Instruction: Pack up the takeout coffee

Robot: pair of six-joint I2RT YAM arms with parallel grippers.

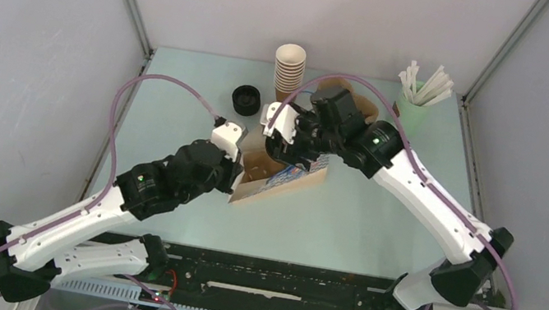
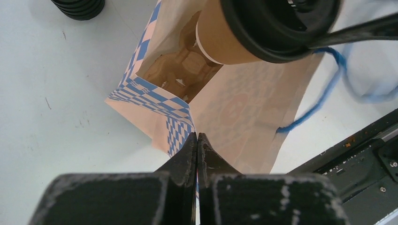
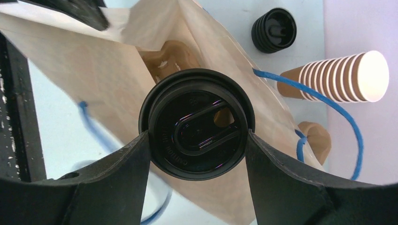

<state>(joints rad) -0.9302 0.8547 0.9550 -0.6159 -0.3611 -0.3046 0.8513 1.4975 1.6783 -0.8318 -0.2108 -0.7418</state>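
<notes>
On table (image 1: 377,221), centre, between both arms:

1. Bag (image 2: 244,108): brown paper with a blue-check gusset and blue cord handles (image 3: 347,117). It lies tilted, its mouth gaping toward the coffee. Its near lip is pinched to keep the mouth wide and stop the bag sliding.
2. Left gripper (image 2: 197,137): fingers pressed together on the bag's lip at the check fold. It serves as an anchor, not a carrier.
3. Right gripper (image 3: 197,140): fingers spread wide and clamped on either side of the lid, so the cup hangs base-first toward the opening.
4. Tray (image 2: 183,65): moulded pulp, lying deep inside the bag. It is judged to be the seat meant for the cup.
5. Coffee (image 2: 220,42): kraft cup with a black lid (image 2: 277,28), held at the bag's mouth. Its base is just at the opening and it is not yet seated in the tray.
6. Spare cups (image 1: 289,70): a nested stack behind the bag, well apart.
7. Green cup (image 1: 412,106) with white straws, at the far right corner.
8. Spare lids (image 1: 246,101): a black stack, far left of the bag.
</notes>
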